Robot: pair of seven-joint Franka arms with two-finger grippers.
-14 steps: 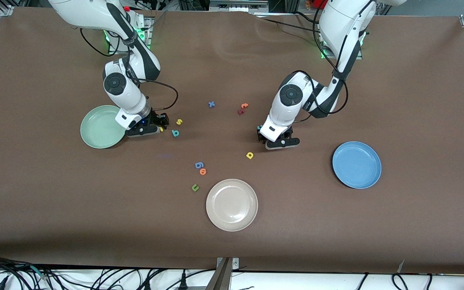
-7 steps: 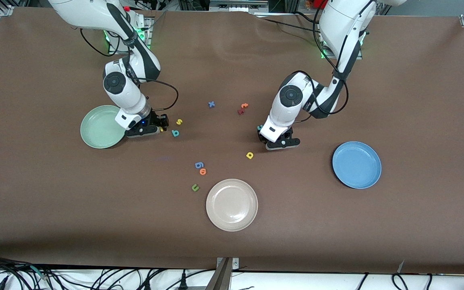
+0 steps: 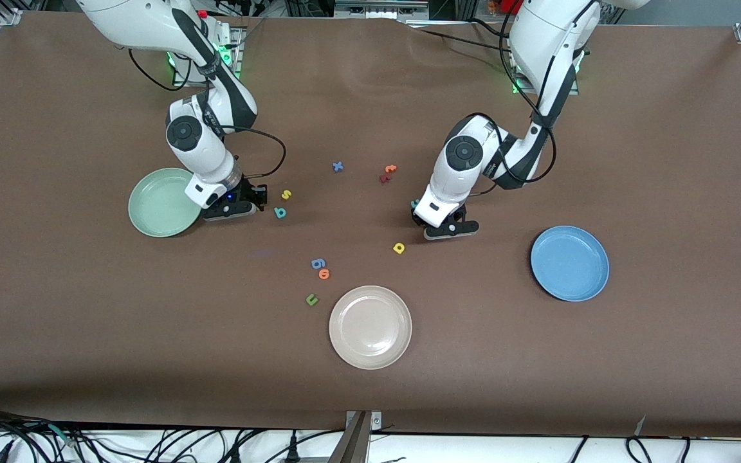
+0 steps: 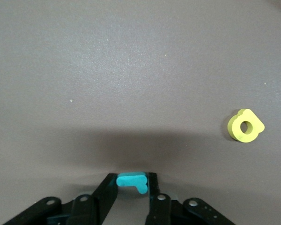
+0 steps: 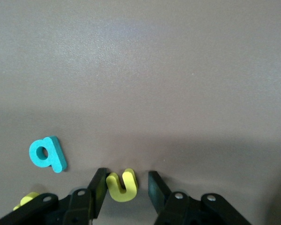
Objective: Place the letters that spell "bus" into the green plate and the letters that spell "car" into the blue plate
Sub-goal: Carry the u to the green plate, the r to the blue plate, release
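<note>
Two simultaneous pick-ups at counter level. The right pincer [image 5: 126,182] stands low over the small yellow foam letter u [image 5: 122,185], its fingers apart and astride the letter: one finger touches it, the other shows a narrow gap. The left pincer [image 4: 131,183] is closing on the small teal foam letter r [image 4: 132,180], its fingers astride it, the letter resting on the brown counter [image 3: 538,360]. The round pale green plate [image 3: 152,218] lies just beside the right pincer, toward the right arm's end edge of the counter; the round blue plate [image 3: 570,263] lies near the left pincer, toward the left arm's end edge. The teal foam letter b [image 3: 280,212] and yellow foam letter s [image 3: 286,194] wait beside the right pincer, and the yellow foam letter a [image 3: 399,247] lies near the left pincer, closer to the camera's edge. Good practice, as judged here: close the right fingers fully and squarely before lifting, since thin foam likely slips or twists under a lopsided squeeze; raise each letter straight up, clear the plate rim, and release low over the plate's middle so the light piece does not bounce out.
</note>
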